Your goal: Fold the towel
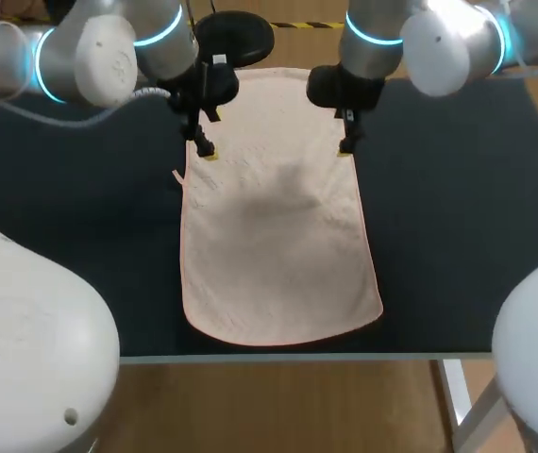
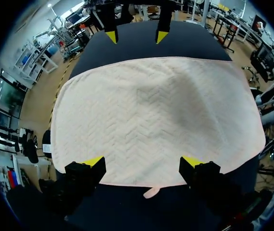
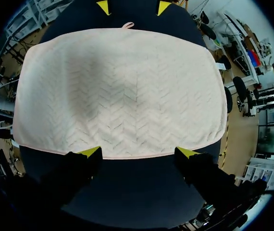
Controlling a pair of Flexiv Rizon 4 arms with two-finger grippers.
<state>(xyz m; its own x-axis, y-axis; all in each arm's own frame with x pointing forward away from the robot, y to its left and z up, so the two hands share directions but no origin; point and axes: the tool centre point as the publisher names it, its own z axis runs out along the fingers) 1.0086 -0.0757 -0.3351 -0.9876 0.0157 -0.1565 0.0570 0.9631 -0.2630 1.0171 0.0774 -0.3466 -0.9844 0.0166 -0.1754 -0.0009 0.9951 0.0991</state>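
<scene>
**Left gripper** [image 1: 203,149]: fingers were spread wide with nothing between them. In the head view it sat upper left of centre, tips pointing down at the left long edge of the towel [image 1: 274,226]. In the left wrist view both yellow tips [image 2: 93,161] stood over the towel's near edge. A small loop [image 2: 151,192] stuck out from that edge onto the dark surface, roughly midway between the fingers. The tips were held well above the cloth, not touching it.

**Right gripper** [image 1: 346,146]: fingers were likewise held apart and empty. In the head view it sat upper right of centre, at the towel's right long edge, directly across from the left gripper. In the right wrist view its tips [image 3: 91,152] were at the near edge of the cloth. The left gripper's two yellow tips showed ahead, past the far edge, with the loop between them.

**Towel:** it lay flat and unfolded on the table [image 1: 458,189], in the centre of the head frame. Its long axis ran from upper middle to lower middle, and the rounded lower end lay close to the table's front edge. The cloth was pale cream with a herringbone weave and a thin pink border.

**Arms:** the left arm [image 1: 90,52] entered from the upper left corner and the right arm [image 1: 439,38] from the upper right. Both were white, each with a lit blue ring.
</scene>
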